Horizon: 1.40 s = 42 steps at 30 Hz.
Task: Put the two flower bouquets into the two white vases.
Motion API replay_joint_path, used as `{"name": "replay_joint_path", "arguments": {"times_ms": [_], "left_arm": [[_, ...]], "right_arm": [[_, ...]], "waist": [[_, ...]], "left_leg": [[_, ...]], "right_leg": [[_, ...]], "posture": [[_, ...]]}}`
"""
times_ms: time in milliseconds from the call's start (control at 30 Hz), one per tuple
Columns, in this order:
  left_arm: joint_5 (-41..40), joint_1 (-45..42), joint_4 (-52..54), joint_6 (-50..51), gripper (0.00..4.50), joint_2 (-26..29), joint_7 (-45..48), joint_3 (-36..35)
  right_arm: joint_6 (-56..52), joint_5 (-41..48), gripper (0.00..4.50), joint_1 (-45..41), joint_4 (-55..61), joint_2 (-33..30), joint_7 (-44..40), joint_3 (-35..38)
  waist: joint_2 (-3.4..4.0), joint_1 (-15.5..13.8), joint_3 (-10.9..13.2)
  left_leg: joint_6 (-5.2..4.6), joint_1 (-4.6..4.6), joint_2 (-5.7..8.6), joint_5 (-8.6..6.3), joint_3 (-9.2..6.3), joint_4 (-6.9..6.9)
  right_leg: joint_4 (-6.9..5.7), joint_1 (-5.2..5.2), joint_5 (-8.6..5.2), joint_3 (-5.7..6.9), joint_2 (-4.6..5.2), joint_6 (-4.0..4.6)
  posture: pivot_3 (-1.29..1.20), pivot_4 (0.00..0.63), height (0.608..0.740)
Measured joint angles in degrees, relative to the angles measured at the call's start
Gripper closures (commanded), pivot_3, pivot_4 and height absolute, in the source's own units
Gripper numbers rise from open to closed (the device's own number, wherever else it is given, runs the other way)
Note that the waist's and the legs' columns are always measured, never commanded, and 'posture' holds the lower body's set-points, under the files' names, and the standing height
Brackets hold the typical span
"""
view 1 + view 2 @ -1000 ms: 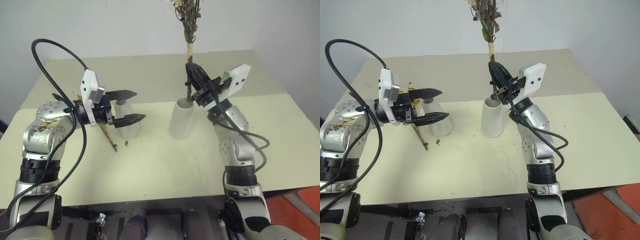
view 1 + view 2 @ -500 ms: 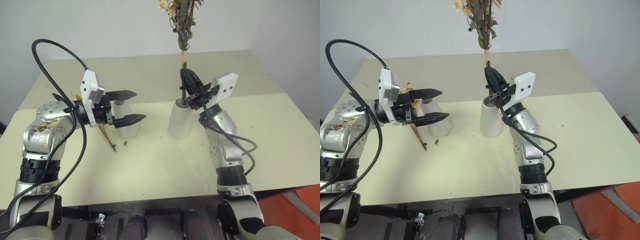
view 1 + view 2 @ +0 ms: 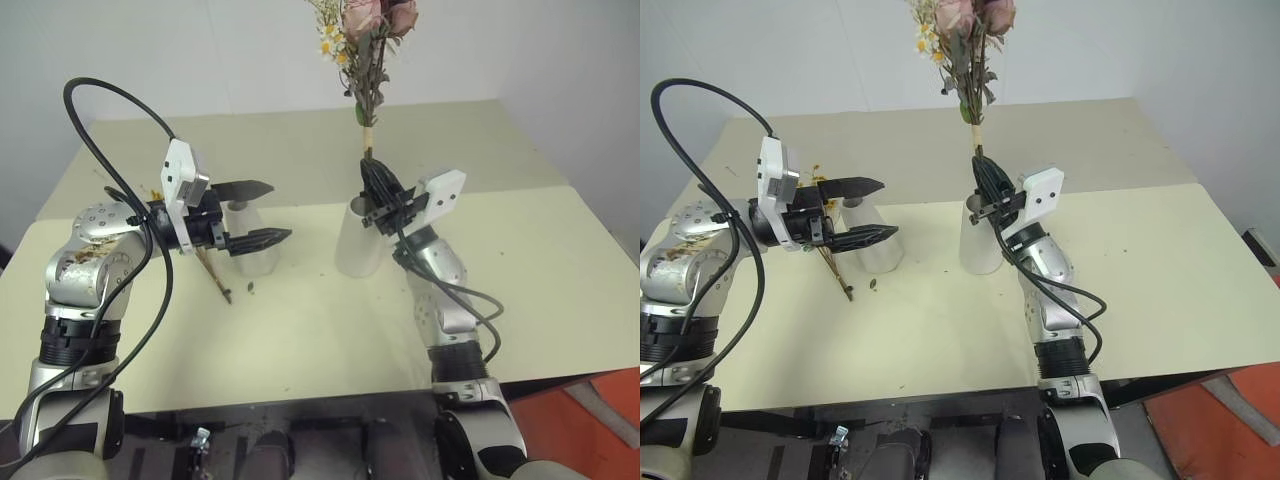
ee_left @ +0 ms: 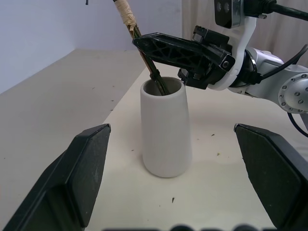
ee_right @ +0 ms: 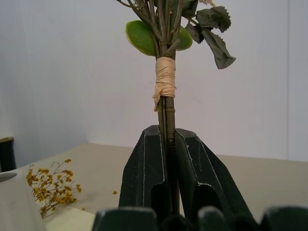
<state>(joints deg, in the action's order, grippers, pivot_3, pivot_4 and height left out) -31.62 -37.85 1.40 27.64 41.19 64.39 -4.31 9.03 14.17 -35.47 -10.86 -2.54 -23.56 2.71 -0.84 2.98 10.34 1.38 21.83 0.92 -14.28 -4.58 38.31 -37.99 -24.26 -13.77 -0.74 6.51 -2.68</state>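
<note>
Lowering pink rose bouquet into stout white wide-mouthed vase: right gripper clamps stems; keep upright, release late. Left gripper gapes empty.

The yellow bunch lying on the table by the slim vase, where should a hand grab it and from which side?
Take the yellow bunch on its bare brown stems, near the end that points toward the table's front edge. Come from above, fingers across the stems. It lies flat, and its flower heads sit under the open left hand beside the slim vase.
</note>
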Motion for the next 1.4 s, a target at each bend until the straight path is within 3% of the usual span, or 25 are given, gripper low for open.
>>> {"name": "replay_joint_path", "arguments": {"times_ms": [1133,1400], "left_arm": [[0.76,-0.48,-2.05,-0.41,0.0,0.02,0.92,0.0],[0.77,-0.48,-2.04,-0.41,0.0,0.03,0.85,0.0]], "right_arm": [[4.22,-3.3,4.37,4.12,-0.95,-0.71,0.68,-1.61],[4.75,-3.31,1.7,4.27,-1.46,-0.7,0.56,-1.86]], "waist": [[-0.01,0.82,0.0],[-0.01,0.88,0.0]], "left_leg": [[0.0,0.0,0.0,0.0,0.01,0.0],[0.0,-0.01,0.0,0.0,0.0,0.0]], "right_leg": [[0.01,0.01,0.0,-0.01,0.0,0.0],[0.0,0.01,0.0,-0.02,-0.01,0.0]], "posture": [[0.0,0.15,0.74],[0.0,0.15,0.74]]}}
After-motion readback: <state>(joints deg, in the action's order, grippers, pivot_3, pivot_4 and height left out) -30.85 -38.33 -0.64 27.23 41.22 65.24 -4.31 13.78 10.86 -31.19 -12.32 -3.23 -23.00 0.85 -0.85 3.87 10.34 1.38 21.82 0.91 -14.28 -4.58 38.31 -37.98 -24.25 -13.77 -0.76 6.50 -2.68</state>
